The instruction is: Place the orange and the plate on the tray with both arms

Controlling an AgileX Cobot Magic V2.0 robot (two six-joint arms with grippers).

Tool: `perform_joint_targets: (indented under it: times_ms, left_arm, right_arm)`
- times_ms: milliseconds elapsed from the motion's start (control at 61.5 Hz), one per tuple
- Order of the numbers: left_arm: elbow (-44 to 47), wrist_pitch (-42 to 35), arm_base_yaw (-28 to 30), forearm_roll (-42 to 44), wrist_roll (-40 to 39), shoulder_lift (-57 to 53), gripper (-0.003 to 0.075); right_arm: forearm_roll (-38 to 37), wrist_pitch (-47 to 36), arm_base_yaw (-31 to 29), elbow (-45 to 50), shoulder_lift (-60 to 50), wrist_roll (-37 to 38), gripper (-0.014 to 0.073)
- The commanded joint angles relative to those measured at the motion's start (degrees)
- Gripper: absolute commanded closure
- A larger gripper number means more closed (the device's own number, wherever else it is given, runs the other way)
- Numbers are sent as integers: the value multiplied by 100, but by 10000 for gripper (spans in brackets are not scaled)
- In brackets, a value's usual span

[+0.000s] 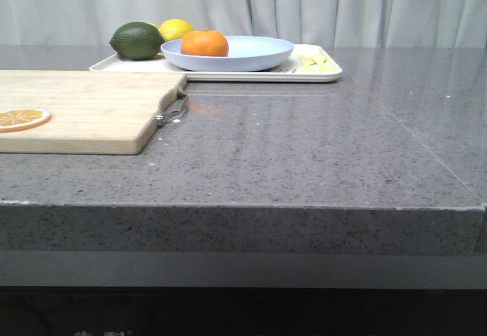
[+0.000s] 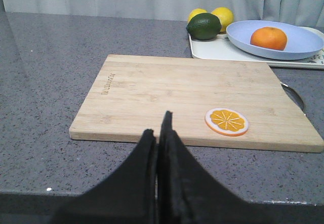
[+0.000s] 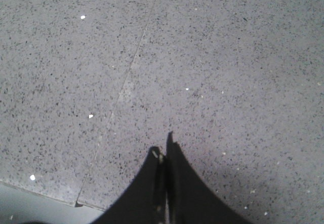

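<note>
Speckled grey stone countertop (image 1: pixel 319 161), pale curtain behind. Nearest: left black gripper (image 2: pixel 158 125), fingers pressed together, empty, above the counter's edge; right black gripper (image 3: pixel 163 150), likewise closed, over bare stone. Next: light wooden cutting board (image 2: pixel 192 95) bearing a thin orange slice (image 2: pixel 227 121). Farthest: cream-white rectangular tray (image 1: pixel 319 74) carrying a dark green avocado (image 1: pixel 137 40), yellow lemons (image 1: pixel 176 29), and the lavender-blue round plate (image 1: pixel 259 51), with the whole orange (image 1: pixel 205 43) inside the plate.

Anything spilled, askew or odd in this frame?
Nothing stands out. The orange sits in the plate, the plate rests level on the tray, and both grippers are shut and empty.
</note>
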Motion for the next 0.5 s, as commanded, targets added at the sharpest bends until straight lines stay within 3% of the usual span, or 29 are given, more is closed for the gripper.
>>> perform_joint_targets:
  times_ms: [0,293,488]
  left_arm:
    - [-143,-473,7,-31,-45,-106,738]
    - [-143,-473,7,-31,-45,-106,738]
    - [-143,-473,7,-31,-45,-106,738]
  right_arm:
    - [-119,-1073,5,542,-624,-56,654]
    - [-119,-3190,5,2446,-2508,-50,654]
    - [-119,-3459,5,2700,-3033,-50,654]
